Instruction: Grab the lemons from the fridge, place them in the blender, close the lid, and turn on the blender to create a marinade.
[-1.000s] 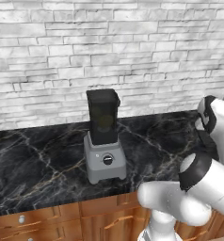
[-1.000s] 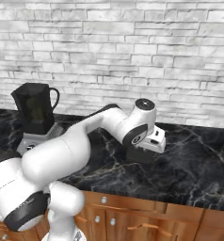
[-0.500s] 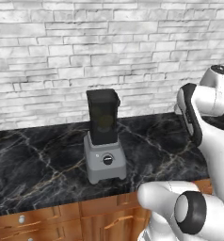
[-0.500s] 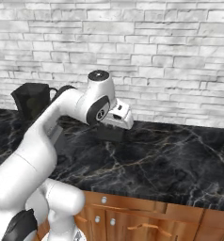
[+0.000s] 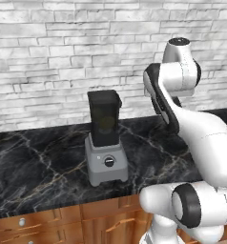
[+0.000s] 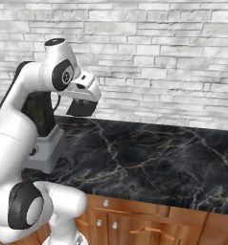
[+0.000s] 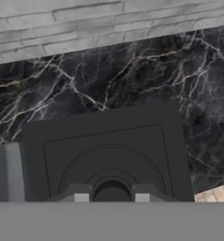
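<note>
Hand view: the lid [image 7: 104, 155] is held directly beneath the gripper [image 7: 108, 196], in the air to the right of the blender [image 5: 105, 140], toward the back of the counter; the gripper is closed on it.

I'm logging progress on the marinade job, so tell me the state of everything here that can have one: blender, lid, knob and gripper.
blender: upright on the counter, something yellow inside the jar.
lid: off the jar, held up in the gripper.
knob: position unreadable.
gripper: above the lid, holding it; closed on it.
</note>
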Motion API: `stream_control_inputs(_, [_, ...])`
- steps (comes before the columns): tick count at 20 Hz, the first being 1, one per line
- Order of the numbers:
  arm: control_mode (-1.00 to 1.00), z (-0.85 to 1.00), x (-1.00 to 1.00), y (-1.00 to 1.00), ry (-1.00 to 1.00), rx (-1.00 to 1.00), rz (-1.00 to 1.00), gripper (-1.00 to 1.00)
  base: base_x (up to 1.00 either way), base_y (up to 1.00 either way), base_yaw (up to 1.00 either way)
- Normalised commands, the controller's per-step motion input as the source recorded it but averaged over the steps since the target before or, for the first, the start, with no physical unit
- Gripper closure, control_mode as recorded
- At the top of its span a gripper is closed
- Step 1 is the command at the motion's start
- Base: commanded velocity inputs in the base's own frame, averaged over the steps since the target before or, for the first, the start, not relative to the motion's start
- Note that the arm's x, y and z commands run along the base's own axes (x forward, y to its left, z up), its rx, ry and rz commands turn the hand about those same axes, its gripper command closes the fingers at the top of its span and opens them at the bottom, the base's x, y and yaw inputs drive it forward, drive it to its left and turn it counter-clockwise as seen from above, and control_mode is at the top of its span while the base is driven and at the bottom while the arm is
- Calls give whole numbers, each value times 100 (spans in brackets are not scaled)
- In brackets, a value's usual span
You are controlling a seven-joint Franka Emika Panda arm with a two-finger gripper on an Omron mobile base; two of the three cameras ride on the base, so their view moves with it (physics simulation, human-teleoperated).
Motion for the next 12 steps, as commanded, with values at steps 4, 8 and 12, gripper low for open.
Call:
stream_control_inputs(4, [-100,56,30,54,23,0,-6,100,0,0,0])
stream_control_inputs(8, [-100,1,-14,0,0,11,-1,100,0,0,0])
stream_control_inputs(12, [-100,7,0,4,2,19,-5,100,0,0,0])
